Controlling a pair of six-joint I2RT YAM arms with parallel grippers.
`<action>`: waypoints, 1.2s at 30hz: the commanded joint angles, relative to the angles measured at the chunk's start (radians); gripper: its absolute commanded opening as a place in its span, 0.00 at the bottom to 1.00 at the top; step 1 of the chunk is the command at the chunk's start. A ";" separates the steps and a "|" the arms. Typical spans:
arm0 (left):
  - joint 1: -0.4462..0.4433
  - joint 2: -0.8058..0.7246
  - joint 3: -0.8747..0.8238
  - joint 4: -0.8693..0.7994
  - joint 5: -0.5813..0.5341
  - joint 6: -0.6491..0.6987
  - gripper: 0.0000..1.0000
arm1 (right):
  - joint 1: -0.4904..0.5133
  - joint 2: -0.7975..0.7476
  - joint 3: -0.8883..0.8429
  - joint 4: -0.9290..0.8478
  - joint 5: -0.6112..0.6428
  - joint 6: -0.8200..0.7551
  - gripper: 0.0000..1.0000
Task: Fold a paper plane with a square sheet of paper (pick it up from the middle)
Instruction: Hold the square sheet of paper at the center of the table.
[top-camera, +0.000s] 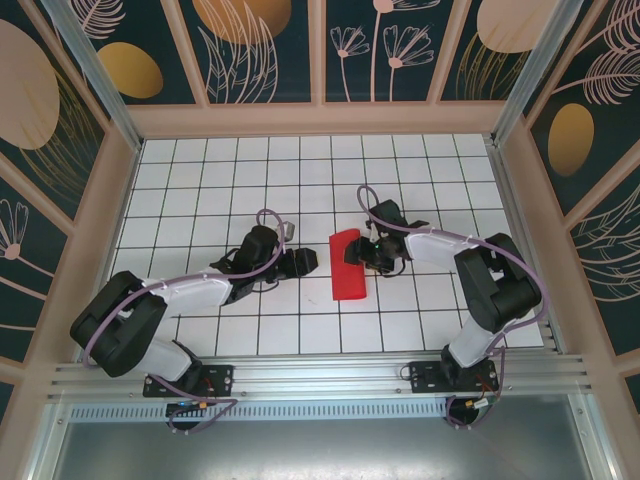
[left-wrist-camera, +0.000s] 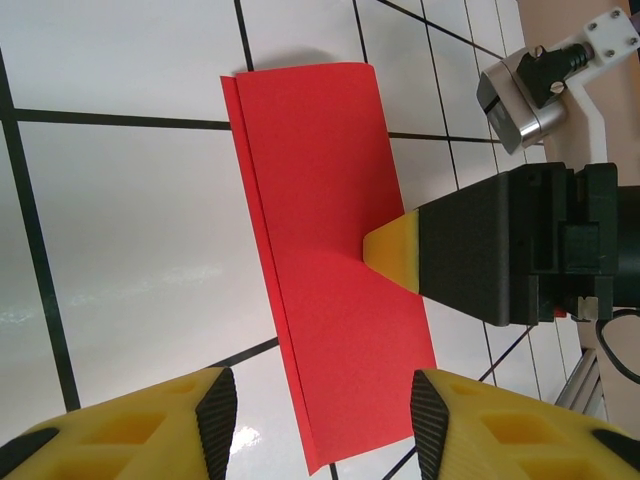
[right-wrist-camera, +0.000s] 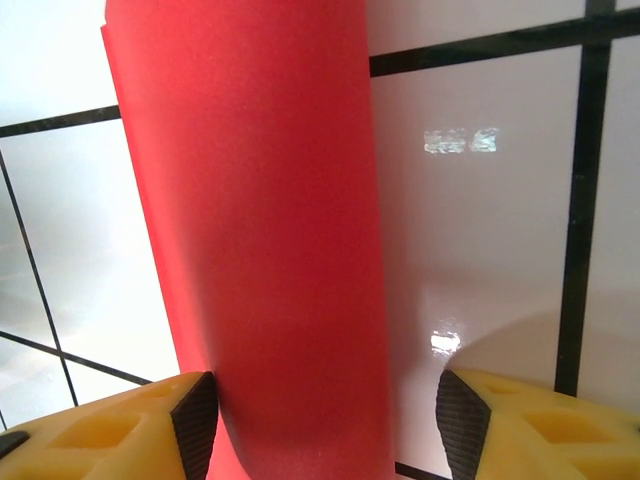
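Observation:
The square sheet of paper (top-camera: 349, 265) is bright red and lies on the white grid table, folded into a narrow rectangle with one long layered edge (left-wrist-camera: 330, 230). My left gripper (top-camera: 312, 262) sits just left of it, open, and the strip lies on the table beyond and below its fingertips. My right gripper (top-camera: 360, 256) is at the strip's right side, open. The curved red paper (right-wrist-camera: 260, 230) passes between its fingers (right-wrist-camera: 325, 420), resting against the left pad with a gap to the right pad. One of its yellow fingertips (left-wrist-camera: 395, 255) touches the paper's edge.
The white tiled table (top-camera: 200, 180) is walled by wooden frame rails (top-camera: 320, 120) at the back and both sides. Both arm bases are bolted to the metal rail (top-camera: 320, 375) at the near edge. Open tiles lie behind and beside the arms.

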 joint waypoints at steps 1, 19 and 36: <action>-0.005 0.015 0.025 0.022 0.020 -0.003 0.51 | 0.033 0.051 0.023 0.021 0.007 0.011 0.65; -0.009 0.041 0.042 0.025 0.034 -0.002 0.44 | 0.057 0.096 0.060 -0.039 0.072 -0.004 0.65; -0.086 0.226 0.240 -0.113 -0.038 0.012 0.00 | 0.060 0.111 0.057 -0.057 0.100 -0.009 0.64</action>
